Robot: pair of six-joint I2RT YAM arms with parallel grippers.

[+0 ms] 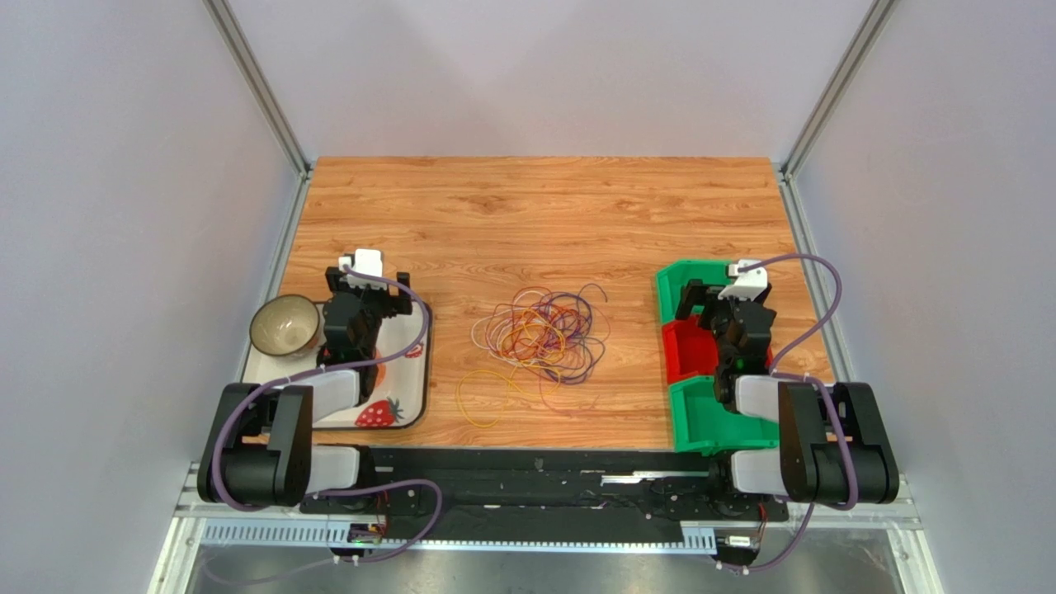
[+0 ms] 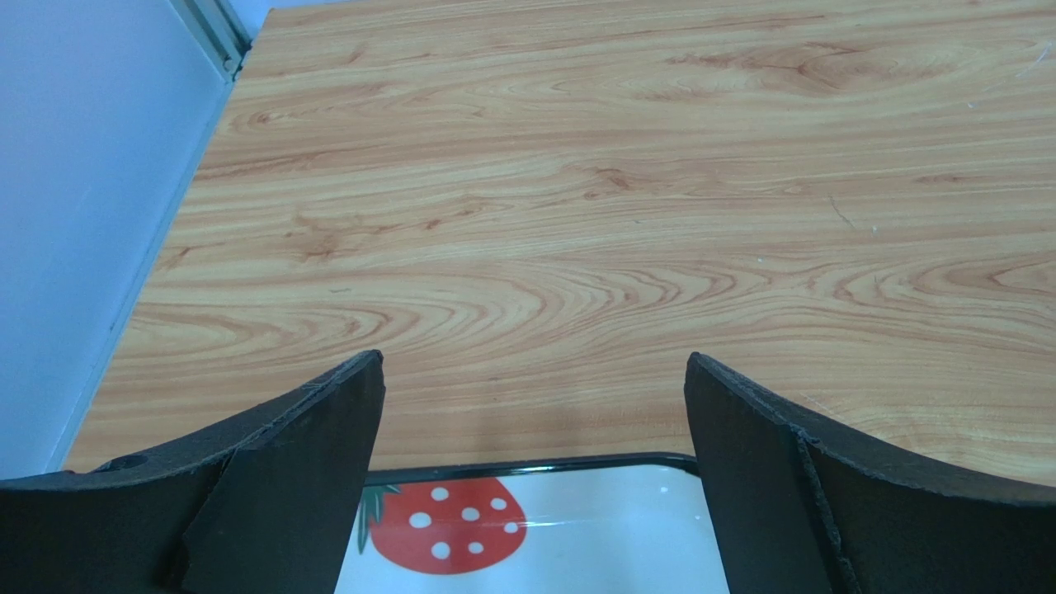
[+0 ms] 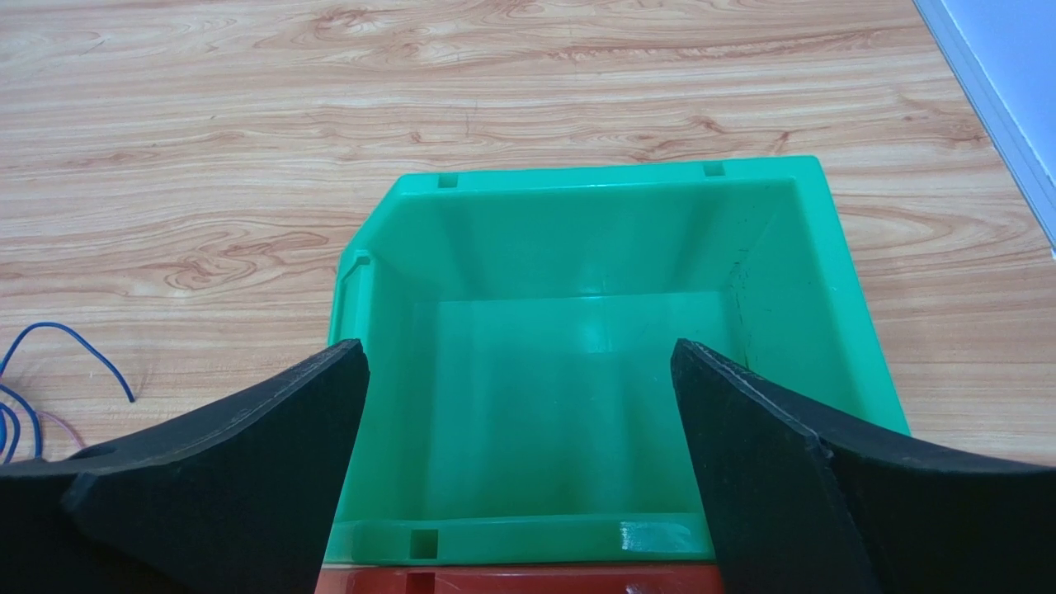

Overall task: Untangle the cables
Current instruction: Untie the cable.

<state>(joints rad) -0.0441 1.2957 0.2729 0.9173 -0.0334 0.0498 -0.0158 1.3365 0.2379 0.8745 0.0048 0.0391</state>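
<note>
No readable text, label or number anywhere.

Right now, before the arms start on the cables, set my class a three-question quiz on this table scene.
1. True or false: the cables lie inside the far green bin.
2. What sits on the strawberry tray? A bowl, B cup, C spoon.
3. Are the left fingers and right fingers open or shut?
Key: 1 false, they lie on the table; 2 A; 3 both open.
</note>
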